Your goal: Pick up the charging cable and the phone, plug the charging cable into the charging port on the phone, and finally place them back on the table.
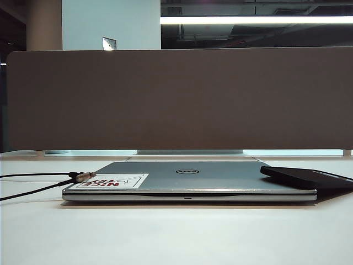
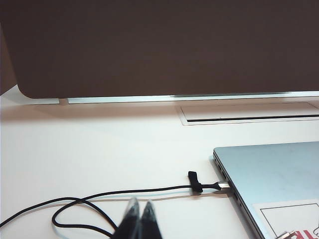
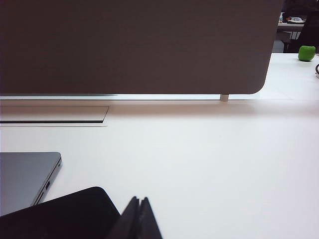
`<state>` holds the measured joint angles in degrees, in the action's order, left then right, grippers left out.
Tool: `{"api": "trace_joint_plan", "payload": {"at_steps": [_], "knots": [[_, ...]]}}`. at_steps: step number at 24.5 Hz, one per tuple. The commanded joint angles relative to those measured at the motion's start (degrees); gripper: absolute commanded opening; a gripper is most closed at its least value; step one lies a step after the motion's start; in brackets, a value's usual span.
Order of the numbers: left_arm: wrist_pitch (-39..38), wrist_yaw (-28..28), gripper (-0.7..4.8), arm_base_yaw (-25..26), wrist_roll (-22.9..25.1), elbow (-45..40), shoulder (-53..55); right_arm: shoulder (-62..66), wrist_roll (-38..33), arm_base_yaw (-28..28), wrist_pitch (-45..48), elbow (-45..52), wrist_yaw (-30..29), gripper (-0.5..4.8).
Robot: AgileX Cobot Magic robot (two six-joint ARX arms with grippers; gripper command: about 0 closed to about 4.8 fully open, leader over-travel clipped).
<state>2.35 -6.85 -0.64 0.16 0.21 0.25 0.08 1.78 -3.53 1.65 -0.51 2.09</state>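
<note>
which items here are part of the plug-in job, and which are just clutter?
Job:
- charging cable, silver plug lying on the laptop's corner
- phone, resting partly on the laptop's right end
- table
- left gripper and right gripper, both shut, low over the table

Clutter:
- laptop, closed
- second black cord, plugged into the laptop's side
- divider panel
- green object

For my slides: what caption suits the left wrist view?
Shut left gripper hovers near the charging cable, whose silver plug lies beside the closed laptop on the table.
</note>
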Motion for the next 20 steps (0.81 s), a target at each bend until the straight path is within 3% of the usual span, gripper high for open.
{"api": "trace_joint_plan", "payload": {"at_steps": [1, 11, 14, 20], "knots": [[0.59, 0.0, -0.06, -0.07, -0.15, 0.22, 0.02, -0.11, -0.24, -0.04, 1.31, 0.04, -0.13, -0.06], [2.1, 0.0, -0.06, -0.07, -0.39, 0.46, 0.02, -0.11, -2.56, -0.04, 2.4, -1.38, -0.94, -0.06], [4.11, 0.0, -0.06, -0.07, -4.5, 2.6, 0.02, 0.17, -4.0, -0.04, 0.85, -6.05, -0.94, -0.06], [4.48, 0.0, -0.06, -0.09, -4.98, 9.46, 4.42, 5.29, -7.82, -0.02, -3.1, -18.36, -2.8, -0.06]]}}
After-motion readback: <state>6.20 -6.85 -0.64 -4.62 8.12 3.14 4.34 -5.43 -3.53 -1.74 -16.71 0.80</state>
